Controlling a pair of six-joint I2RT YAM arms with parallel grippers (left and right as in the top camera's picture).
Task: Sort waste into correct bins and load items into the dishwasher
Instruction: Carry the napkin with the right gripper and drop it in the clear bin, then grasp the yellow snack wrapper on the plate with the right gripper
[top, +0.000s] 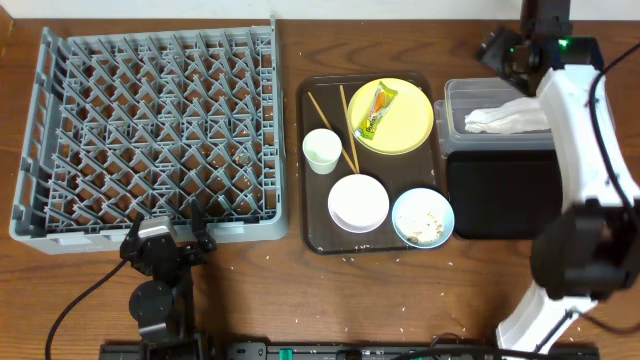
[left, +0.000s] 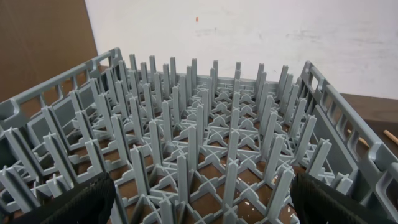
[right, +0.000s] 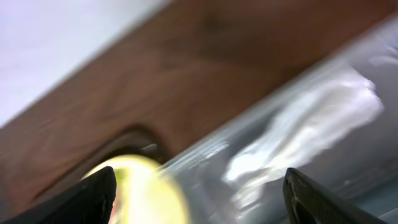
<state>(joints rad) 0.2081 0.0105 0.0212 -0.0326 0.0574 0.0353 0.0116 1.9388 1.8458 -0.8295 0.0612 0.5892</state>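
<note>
Overhead view: the napkin (top: 505, 118) lies inside the clear tub (top: 452, 105) at the right edge, under the right arm (top: 580, 130). The wrapper (top: 377, 110) rests on the yellow plate (top: 410, 135) in the upper part of the serving tray (top: 308, 215). The blue bowl (top: 422, 217) at the lower right of that tray holds rice. The left gripper (top: 168, 238) waits at the lower edge of the dish rack (top: 150, 130).

Left wrist view: the fingers (left: 81, 202) stand wide apart in the lower corners, with nothing between them, and the rack pegs fill the frame. I think a forward move could knock the rack wall and shift it.

Right wrist view: it is blurred. The right gripper (right: 199, 199) is released and empty, with the napkin pale behind the tub wall at the right and the plate at the lower left. The wrapper is thin and flat, so I judge a low grasp may push the plate or pinch its rim. A careless sweep could also catch the tub wall.
</note>
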